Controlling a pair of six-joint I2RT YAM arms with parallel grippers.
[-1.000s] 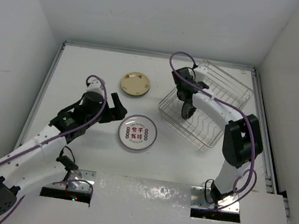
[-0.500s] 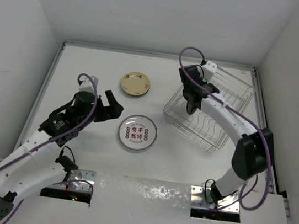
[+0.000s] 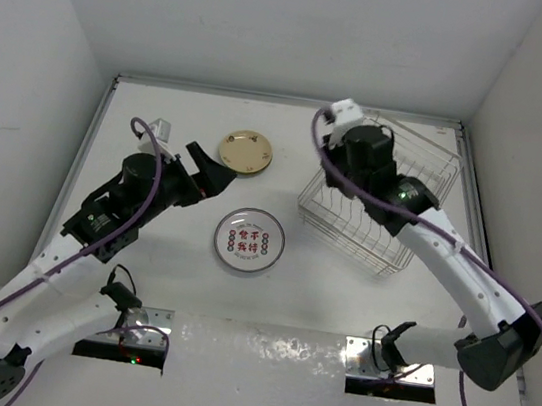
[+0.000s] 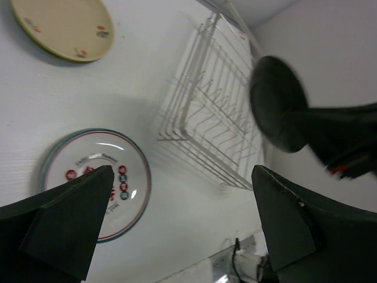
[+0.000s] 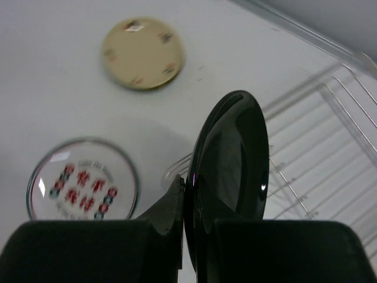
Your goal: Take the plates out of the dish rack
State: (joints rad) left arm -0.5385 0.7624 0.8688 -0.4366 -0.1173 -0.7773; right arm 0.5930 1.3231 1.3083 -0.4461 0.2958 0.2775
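One plate is in hand: the right claw (image 5: 194, 213) is clamped tight on the lower rim of the black plate (image 5: 232, 159). That plate stands on edge, its flat running in line with the fingers, so it sits upright in the grip rather than level. It hangs over the rack (image 5: 330, 153), at the rack's left side, toward the far end. From the left wrist view it appears to be above the prongs and free of them, though I cannot confirm the gap.

Outward from that side, the bare table (image 3: 163, 107) lies to the robot's left of the claw. The white plate (image 3: 249, 240) with red markings lies flat there, just beside the rack's near left corner. The tan plate (image 3: 245, 151) lies flat farther back, well apart from the white plate.

The left claw (image 3: 212, 168) stands with its fingers wide apart and holds nothing. It hovers between the two flat plates, to their left.

Rack contents: no other plate shows among the wires in any view, though the right arm covers part of the rack from above.

Judgement: the coming move turns on carrying the black plate leftward off the rack and tipping it from edge to flat. The right arm has it; free table remains near the two plates. Risk: striking the white plate on setting down.
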